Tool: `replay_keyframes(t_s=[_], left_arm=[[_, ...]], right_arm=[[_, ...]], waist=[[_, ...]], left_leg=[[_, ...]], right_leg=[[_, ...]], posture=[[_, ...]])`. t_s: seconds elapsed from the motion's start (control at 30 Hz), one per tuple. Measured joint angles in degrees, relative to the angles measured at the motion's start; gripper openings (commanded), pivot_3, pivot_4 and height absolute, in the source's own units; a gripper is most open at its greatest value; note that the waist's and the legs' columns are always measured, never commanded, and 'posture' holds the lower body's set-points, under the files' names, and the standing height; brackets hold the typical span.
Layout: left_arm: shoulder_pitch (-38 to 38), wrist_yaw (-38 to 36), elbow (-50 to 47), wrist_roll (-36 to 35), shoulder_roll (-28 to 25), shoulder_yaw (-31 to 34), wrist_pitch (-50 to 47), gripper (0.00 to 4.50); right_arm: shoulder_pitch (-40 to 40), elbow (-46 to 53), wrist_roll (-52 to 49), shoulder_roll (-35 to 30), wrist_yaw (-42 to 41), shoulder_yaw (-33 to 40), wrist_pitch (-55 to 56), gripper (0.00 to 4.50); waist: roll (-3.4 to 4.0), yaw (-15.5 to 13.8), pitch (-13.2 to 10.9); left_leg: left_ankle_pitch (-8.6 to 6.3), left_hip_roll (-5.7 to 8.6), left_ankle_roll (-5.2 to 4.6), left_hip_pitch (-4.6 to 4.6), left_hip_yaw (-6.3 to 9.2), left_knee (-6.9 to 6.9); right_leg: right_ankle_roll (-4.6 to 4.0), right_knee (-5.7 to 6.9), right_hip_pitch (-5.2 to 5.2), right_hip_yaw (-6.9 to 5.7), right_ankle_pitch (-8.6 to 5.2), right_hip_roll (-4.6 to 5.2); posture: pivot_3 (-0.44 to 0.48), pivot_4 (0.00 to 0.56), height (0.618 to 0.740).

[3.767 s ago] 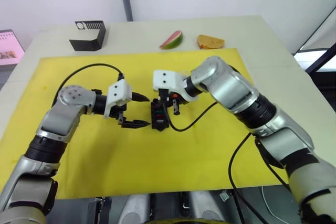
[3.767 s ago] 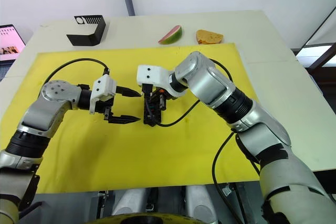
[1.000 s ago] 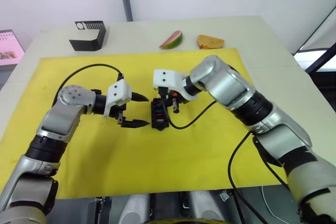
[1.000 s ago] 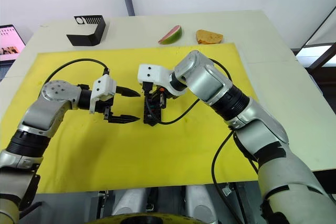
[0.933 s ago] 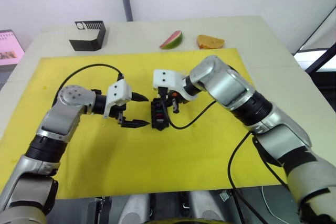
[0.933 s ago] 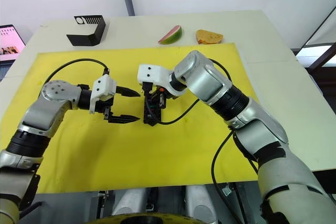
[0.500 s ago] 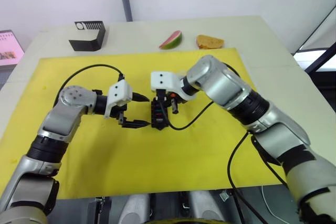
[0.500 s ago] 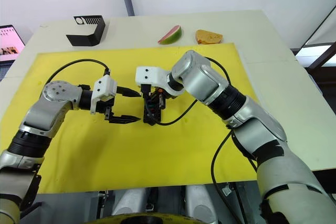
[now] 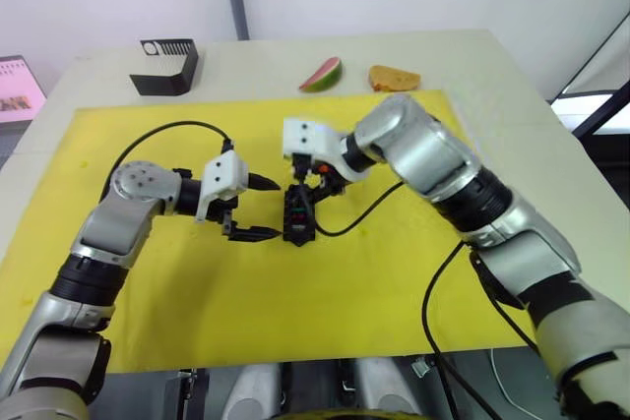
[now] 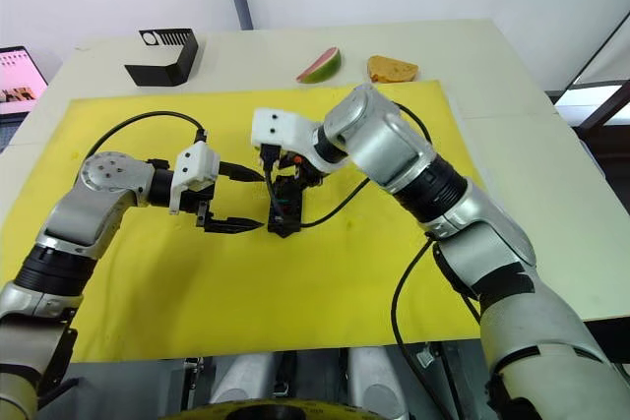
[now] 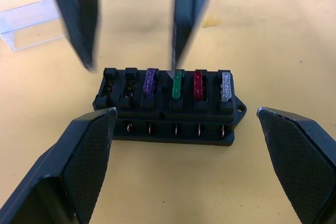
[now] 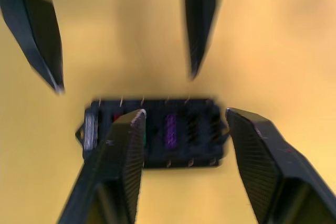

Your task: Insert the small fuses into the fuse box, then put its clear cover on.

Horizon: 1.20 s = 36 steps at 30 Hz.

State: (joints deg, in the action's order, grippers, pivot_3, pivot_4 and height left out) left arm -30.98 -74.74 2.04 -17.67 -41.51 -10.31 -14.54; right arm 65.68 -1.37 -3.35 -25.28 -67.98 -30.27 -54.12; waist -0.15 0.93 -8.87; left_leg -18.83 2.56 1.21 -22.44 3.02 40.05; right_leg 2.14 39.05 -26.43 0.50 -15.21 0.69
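My right hand (image 10: 287, 166) hovers spread above the fuse box (image 11: 169, 107); my left hand (image 9: 264, 208) is spread beside it. The small fuses (image 11: 177, 84) look light, brittle: pinch their plastic heads.

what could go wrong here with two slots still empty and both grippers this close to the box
1. The open right gripper hangs just above the seated fuses; a misaligned descent could knock one crooked.
2. The fuse box lies loose just beyond the left gripper's fingertips; a push could slide it.
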Motion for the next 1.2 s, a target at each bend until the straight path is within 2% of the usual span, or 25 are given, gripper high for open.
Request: replay_keyframes(t_s=[0.07,0.23,0.33,0.37,0.4,0.43,0.47,0.63,1.2], left_arm=[[0.01,-0.02,-0.08,-0.03,0.0,0.02,-0.2,4.5],[0.2,-0.12,-0.55,-0.14,-0.06,0.16,-0.44,4.5],[0.21,-0.22,-0.52,-0.38,-0.06,0.17,-0.53,4.5],[0.19,-0.27,-0.44,-0.37,-0.07,0.17,-0.54,4.5],[0.19,-0.28,-0.42,-0.37,-0.12,0.18,-0.54,4.5],[0.16,-0.35,-0.21,-0.36,-0.18,0.19,-0.54,4.5],[0.13,-0.42,0.02,-0.34,-0.26,0.2,-0.53,4.5],[-0.26,-0.7,0.31,-0.26,-0.7,0.21,-0.36,4.5],[-1.4,-1.27,2.37,0.8,-0.68,0.21,0.26,4.5]], right_arm=[[-1.29,1.97,-1.96,-0.3,0.3,3.52,0.6,2.34],[-10.57,3.26,-6.69,1.45,2.59,10.37,9.26,2.34],[-15.3,2.85,-8.95,3.84,4.48,14.07,14.3,1.58],[-18.02,2.82,-9.78,4.93,5.26,15.42,16.5,1.09],[-18.88,2.74,-9.98,5.18,5.47,15.53,17.06,0.83],[-21.91,1.94,-10.36,5.81,6.18,15.44,19.19,0.25],[-23.45,1.08,-10.33,6.02,6.64,15.33,20.73,0.03],[-24.82,-1.38,-8.95,4.88,7.92,14.95,24.13,0.03],[-24.73,-2.47,-5.91,4.03,10.37,11.63,21.87,0.03]], waist=[[-0.03,-0.02,0.02],[-0.07,0.07,0.04],[-0.08,0.09,0.05],[-0.08,0.05,0.05],[-0.08,0.05,0.05],[-0.08,0.05,0.05],[-0.08,0.05,0.05],[-0.08,0.09,0.05],[-0.08,0.05,0.05]], left_leg=[[-0.01,0.0,-0.01,0.0,0.0,0.0],[-0.04,0.0,-0.07,0.01,-0.03,0.0],[-0.04,0.0,-0.07,0.01,-0.03,-0.01],[-0.02,0.0,-0.04,0.02,-0.03,-0.01],[-0.02,0.0,-0.04,0.02,-0.03,0.0],[-0.03,0.0,-0.05,0.02,-0.06,0.01],[-0.03,0.01,-0.05,0.02,-0.06,0.02],[-0.02,0.0,-0.04,0.02,-0.06,0.01],[-0.02,0.0,-0.03,0.04,-0.06,0.02]], right_leg=[[0.0,0.0,0.01,0.0,0.0,0.0],[0.0,0.02,0.01,0.02,0.0,0.0],[0.0,0.03,0.01,0.02,0.0,-0.01],[0.0,0.03,0.03,0.02,0.0,-0.01],[0.0,0.03,0.04,0.02,0.0,0.0],[0.0,0.03,0.04,0.02,0.0,0.0],[0.0,0.02,0.04,0.02,0.0,0.0],[0.0,0.03,0.02,0.02,0.0,-0.01],[0.0,0.03,0.04,0.02,0.0,-0.01]], posture=[[0.0,0.15,0.74],[0.0,0.15,0.74],[0.0,0.15,0.74],[0.0,0.15,0.74],[0.0,0.15,0.74],[0.0,0.15,0.74],[0.0,0.15,0.74],[0.0,0.15,0.74],[0.0,0.15,0.74]])
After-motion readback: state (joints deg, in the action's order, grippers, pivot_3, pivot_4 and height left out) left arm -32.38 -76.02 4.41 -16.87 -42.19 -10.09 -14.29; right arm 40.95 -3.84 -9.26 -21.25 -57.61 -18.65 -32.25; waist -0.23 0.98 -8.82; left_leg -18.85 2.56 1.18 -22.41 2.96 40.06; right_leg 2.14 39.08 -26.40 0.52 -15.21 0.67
